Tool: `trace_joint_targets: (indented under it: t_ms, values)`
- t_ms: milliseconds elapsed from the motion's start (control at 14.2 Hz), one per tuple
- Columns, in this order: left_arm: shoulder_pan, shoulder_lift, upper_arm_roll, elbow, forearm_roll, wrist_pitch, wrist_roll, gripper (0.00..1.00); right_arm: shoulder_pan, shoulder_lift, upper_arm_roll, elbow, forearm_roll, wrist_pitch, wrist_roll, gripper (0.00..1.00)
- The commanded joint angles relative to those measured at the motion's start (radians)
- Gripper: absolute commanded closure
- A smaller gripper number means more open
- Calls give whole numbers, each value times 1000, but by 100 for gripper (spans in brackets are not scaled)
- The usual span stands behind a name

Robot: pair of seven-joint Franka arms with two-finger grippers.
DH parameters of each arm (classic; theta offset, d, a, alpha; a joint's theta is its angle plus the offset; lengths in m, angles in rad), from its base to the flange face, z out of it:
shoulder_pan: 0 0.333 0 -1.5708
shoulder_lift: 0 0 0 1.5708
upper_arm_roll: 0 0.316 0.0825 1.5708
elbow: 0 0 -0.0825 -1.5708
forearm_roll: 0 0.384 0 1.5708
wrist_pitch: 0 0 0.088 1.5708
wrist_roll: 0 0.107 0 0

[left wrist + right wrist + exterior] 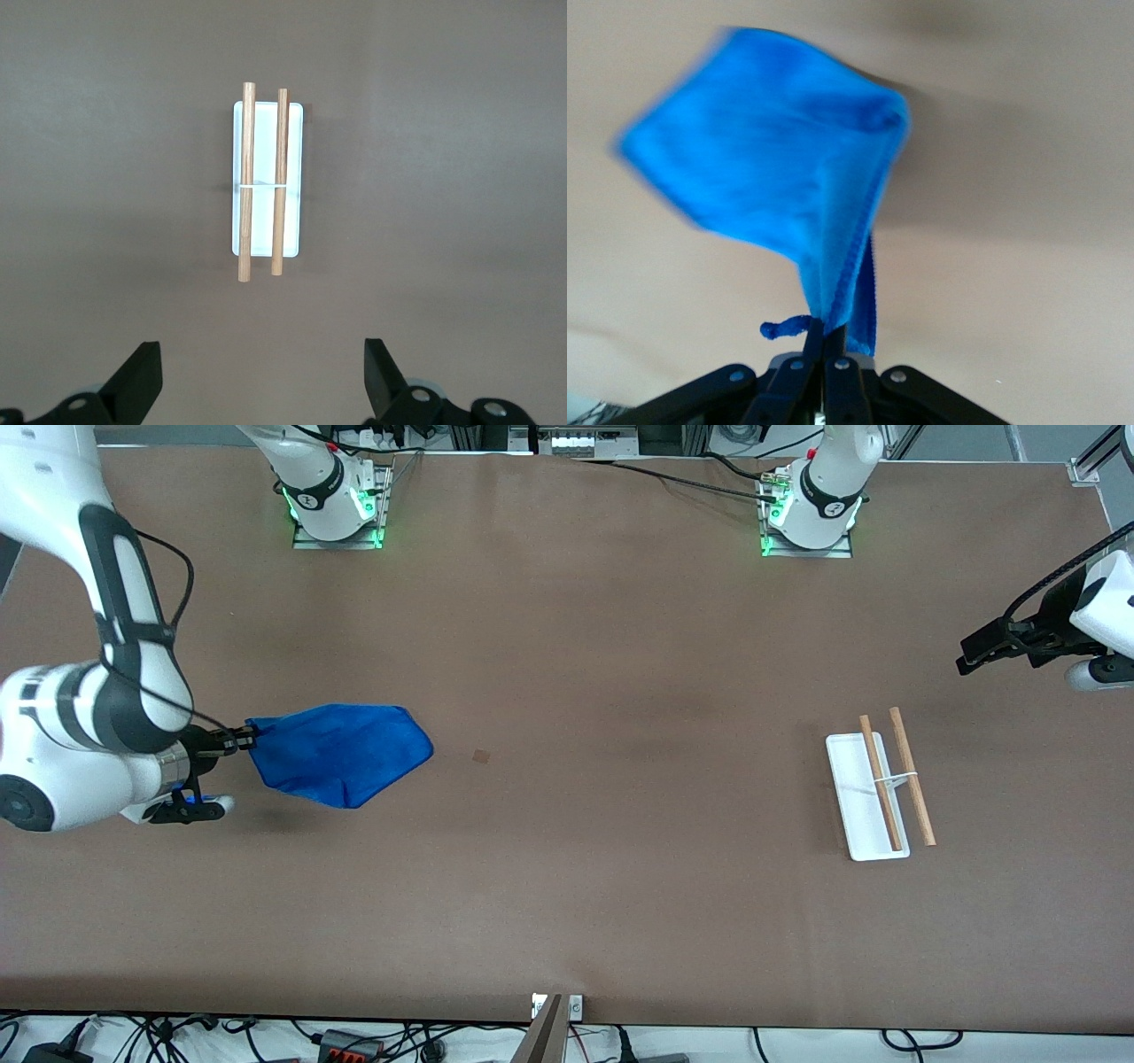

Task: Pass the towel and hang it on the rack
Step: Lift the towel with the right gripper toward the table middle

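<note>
The royal-blue towel (341,753) hangs in the air from my right gripper (245,737), which is shut on one corner of it over the right arm's end of the table. In the right wrist view the towel (780,168) spreads out from the closed fingers (833,341). The rack (877,788), a white tray with two wooden rods, stands toward the left arm's end. My left gripper (966,662) is open and empty, held high near that end; its view shows the rack (266,181) below, between its spread fingertips (142,376).
A small brown mark (481,756) lies on the brown tabletop between towel and rack. The arm bases (337,500) stand along the table's edge farthest from the front camera. Cables lie past the nearest edge.
</note>
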State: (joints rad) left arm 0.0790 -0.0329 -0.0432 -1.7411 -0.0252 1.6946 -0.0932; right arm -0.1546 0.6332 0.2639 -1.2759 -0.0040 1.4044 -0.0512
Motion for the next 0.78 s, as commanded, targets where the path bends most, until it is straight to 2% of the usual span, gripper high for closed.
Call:
trace_joint_targets:
  t_ms: [0, 212, 353, 494, 565, 706]
  values:
    - [8, 14, -3, 35, -21, -44, 3, 0, 3, 20, 177, 157, 2, -45, 62, 100]
    - [10, 28, 0, 34, -21, -46, -3, 0, 18, 20, 378, 237, 1, 22, 174, 100]
    - [19, 40, 3, 32, -21, -72, 0, 0, 58, 22, 493, 239, 1, 158, 290, 100]
    - [21, 54, 3, 32, -21, -75, 9, 0, 78, 22, 595, 239, -4, 288, 324, 100]
    - [18, 71, 3, 37, -21, -69, 12, 0, 102, 22, 616, 237, -7, 362, 329, 100]
    - [18, 112, 0, 76, -31, -73, 12, 0, 177, 25, 617, 237, -2, 479, 330, 100]
